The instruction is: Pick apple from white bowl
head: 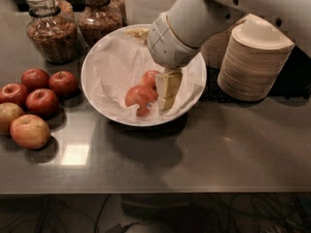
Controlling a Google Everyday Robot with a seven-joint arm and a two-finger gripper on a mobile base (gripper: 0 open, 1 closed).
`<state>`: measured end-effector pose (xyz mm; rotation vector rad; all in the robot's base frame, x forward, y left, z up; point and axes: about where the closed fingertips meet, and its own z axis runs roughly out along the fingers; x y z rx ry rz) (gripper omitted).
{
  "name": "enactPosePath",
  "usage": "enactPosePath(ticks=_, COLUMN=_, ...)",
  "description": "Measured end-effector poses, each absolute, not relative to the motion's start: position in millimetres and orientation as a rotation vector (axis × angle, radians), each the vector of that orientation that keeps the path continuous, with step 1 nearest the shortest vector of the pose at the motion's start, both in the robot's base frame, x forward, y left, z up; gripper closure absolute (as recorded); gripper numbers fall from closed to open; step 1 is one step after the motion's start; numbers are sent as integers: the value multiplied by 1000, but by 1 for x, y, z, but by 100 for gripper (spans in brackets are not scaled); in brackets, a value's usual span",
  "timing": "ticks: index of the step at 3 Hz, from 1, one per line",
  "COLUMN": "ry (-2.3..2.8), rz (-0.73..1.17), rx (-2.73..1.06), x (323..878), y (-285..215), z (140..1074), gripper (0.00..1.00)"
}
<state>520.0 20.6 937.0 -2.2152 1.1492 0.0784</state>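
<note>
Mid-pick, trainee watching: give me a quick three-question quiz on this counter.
1. True or false: the gripper is over the loose apples.
2. How many loose apples lie left of the white bowl? A four, B six, C eight.
3. Fill in: behind the bowl and loose apples stand two glass ____.
Key: 1 false, it is inside the white bowl beside the bowl's apples; 2 B; 3 jars.

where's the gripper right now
In the camera view the gripper is low inside the white bowl, in its right half, just right of the front apple. The stacked beige bowls stand farther right.
</note>
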Motion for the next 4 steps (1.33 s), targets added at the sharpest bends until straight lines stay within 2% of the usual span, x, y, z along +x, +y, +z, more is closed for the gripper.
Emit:
enactPosePath(ticks=2, ry=1044, rz=-11, rx=-2254, x=539, y=37, z=935, gripper=0)
enactPosePath(ticks=4, ry=1073, rz=38, rx=-2226, x=532, y=44, z=918, gripper=0)
